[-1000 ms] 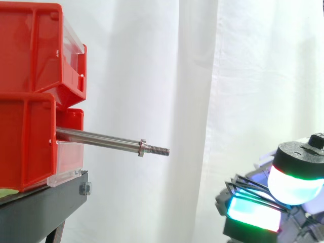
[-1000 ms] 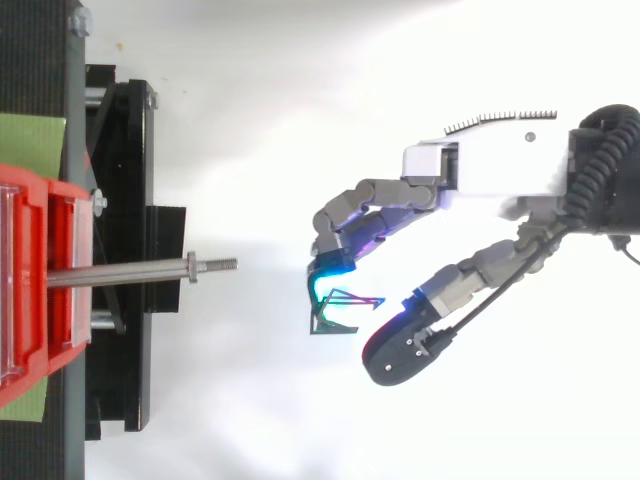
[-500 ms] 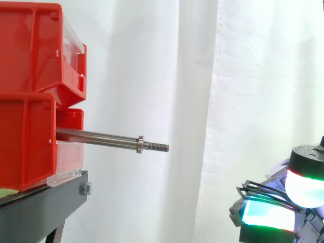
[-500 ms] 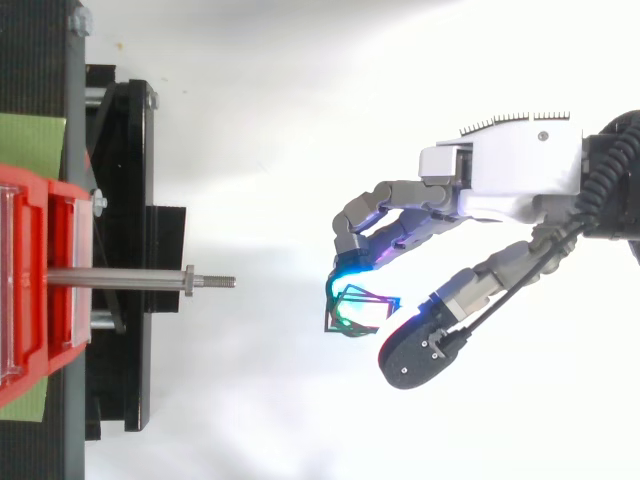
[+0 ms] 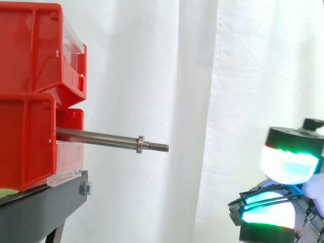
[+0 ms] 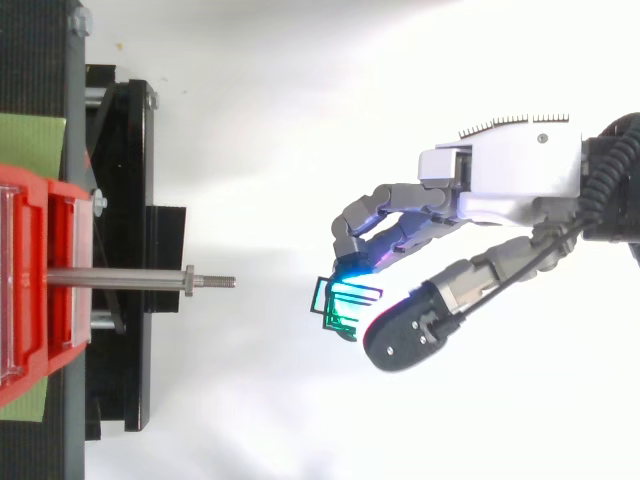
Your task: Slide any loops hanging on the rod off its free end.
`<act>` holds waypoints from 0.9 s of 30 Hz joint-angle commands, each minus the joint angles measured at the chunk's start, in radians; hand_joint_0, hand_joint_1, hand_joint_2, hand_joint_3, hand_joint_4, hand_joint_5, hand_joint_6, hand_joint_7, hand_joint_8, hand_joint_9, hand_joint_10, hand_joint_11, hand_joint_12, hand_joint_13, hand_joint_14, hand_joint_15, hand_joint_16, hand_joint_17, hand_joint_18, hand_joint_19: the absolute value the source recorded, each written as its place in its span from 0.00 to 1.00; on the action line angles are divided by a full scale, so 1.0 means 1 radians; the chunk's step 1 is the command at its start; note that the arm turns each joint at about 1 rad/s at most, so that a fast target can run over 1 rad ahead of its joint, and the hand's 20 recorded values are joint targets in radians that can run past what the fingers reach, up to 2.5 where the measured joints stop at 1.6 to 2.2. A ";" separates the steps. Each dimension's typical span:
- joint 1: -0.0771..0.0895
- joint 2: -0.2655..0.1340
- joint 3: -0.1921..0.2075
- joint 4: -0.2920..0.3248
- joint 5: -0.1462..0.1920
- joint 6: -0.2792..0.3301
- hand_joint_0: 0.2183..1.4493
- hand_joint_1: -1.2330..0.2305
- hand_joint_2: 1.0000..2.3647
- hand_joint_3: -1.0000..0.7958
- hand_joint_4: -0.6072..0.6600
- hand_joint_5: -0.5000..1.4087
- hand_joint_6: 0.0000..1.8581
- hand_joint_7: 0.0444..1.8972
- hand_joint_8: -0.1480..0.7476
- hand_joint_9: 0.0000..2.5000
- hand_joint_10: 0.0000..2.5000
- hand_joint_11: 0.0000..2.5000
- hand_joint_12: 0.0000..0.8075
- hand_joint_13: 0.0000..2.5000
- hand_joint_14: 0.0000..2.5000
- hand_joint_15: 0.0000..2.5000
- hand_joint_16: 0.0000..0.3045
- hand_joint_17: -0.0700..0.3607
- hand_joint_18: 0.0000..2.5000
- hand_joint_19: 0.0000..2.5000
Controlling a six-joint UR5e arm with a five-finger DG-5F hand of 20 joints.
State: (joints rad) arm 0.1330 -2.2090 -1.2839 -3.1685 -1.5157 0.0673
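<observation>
White curtain (image 5: 177,76) behind; well beyond the rod's (image 5: 98,136) free end, the hand (image 6: 510,165) has closed its thumb nearer, pinching dark loops (image 6: 322,300).

A white curtain (image 5: 202,76) hangs in soft vertical folds across the whole backdrop, brightly lit, with faint grey shadows in its pleats. At the left, two red bins (image 5: 30,50) with clear front panels sit stacked on a black stand (image 5: 45,205), which has a bolt head (image 5: 85,189) on its near edge. Seen from above, a green patch (image 6: 30,145) lies on the stand beside the bins, over a pale white floor (image 6: 260,100).
</observation>
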 commanded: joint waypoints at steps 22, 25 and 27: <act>0.002 0.000 0.000 -0.001 -0.003 0.000 0.39 0.25 0.00 0.29 0.61 0.17 0.38 0.65 0.45 0.26 0.00 0.01 0.36 0.20 0.00 0.00 0.15 0.40 0.20 0.02; 0.002 0.000 0.000 -0.002 -0.003 0.000 0.40 0.25 0.00 0.28 0.60 0.17 0.39 0.64 0.44 0.26 0.00 0.01 0.35 0.20 0.00 0.00 0.15 0.40 0.20 0.02; 0.004 0.000 0.000 -0.002 -0.001 0.000 0.40 0.25 0.00 0.28 0.60 0.17 0.39 0.64 0.44 0.26 0.00 0.01 0.35 0.20 0.00 0.00 0.15 0.39 0.20 0.02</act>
State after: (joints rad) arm 0.1352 -2.2090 -1.2840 -3.1700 -1.5185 0.0675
